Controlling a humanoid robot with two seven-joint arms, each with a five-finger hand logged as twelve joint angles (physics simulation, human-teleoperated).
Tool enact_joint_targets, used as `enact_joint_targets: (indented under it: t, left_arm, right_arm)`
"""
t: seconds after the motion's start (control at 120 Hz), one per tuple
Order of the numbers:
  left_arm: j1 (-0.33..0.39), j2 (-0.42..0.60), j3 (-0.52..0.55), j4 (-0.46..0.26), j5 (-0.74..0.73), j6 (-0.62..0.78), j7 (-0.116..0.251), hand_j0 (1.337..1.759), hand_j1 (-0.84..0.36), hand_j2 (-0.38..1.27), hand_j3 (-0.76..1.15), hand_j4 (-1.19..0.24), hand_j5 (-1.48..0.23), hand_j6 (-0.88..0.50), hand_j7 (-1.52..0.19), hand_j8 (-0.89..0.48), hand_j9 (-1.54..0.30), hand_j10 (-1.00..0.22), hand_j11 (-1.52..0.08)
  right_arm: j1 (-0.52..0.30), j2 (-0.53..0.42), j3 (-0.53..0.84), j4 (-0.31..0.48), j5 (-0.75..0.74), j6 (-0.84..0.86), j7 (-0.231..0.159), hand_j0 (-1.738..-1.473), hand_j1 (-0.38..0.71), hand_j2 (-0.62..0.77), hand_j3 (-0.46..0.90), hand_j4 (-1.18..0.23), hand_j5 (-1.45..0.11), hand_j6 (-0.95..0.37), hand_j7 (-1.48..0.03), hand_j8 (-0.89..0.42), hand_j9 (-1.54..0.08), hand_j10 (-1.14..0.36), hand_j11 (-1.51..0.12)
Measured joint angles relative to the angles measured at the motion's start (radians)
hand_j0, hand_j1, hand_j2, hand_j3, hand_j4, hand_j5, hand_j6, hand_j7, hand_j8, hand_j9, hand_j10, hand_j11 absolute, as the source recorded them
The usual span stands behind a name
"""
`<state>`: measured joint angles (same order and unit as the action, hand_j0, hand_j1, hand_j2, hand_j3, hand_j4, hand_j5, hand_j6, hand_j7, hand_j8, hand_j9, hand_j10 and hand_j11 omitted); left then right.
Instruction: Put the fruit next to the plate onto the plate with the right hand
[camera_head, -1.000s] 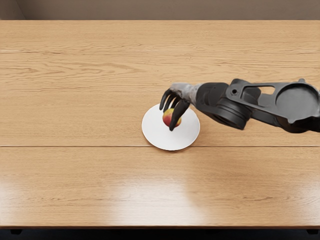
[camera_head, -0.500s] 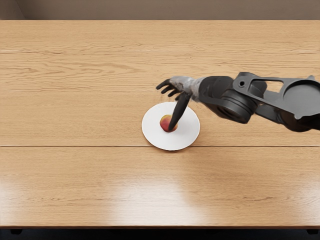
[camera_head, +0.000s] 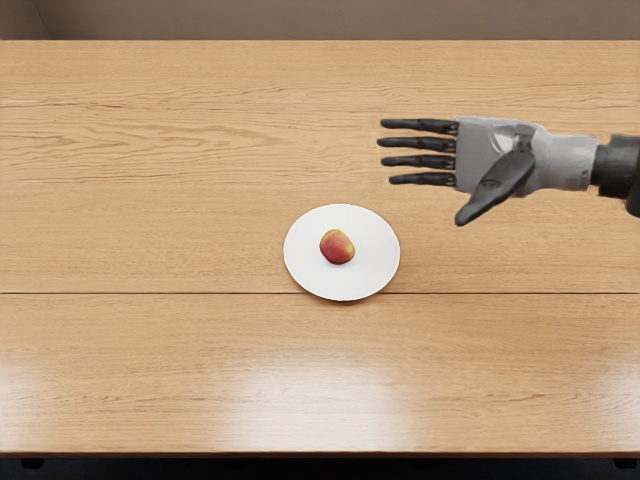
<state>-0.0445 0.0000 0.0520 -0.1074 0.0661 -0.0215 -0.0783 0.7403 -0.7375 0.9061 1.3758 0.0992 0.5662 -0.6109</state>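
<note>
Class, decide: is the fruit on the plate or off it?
On. The fruit sits near the white plate centre, while the open right hand is well clear.

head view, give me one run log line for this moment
fruit: on plate, near centre | right hand: open, empty, up-right of plate in picture | left hand: not in view | step: fruit placed

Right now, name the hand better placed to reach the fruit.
Right. The right hand hovers open near the plate, where the fruit lies; the left arm is out of view.
</note>
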Motion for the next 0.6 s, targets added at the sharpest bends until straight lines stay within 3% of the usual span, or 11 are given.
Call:
enact_joint_targets:
  t: [0.192,0.6]
  left_arm:
    - [0.0,0.0,0.0,0.0,0.0,0.0,0.0,1.658,0.07,0.05,0.0,-0.23,-0.3,-0.23,-0.3,-0.23,-0.3,-0.23,-0.3]
    - [0.0,0.0,0.0,0.0,0.0,0.0,0.0,1.658,0.07,0.05,0.0,-0.23,-0.3,-0.23,-0.3,-0.23,-0.3,-0.23,-0.3]
  right_arm:
    - [-0.121,-0.073,0.083,-0.071,0.096,0.038,0.0,-1.658,-0.3,-0.01,0.0,-0.04,-0.06,-0.04,-0.06,-0.04,-0.06,-0.04,-0.06]
    - [-0.174,-0.114,0.096,-0.07,0.116,0.045,0.0,-1.658,-0.3,-0.01,0.0,-0.04,-0.05,-0.04,-0.05,-0.04,-0.05,-0.04,-0.05]
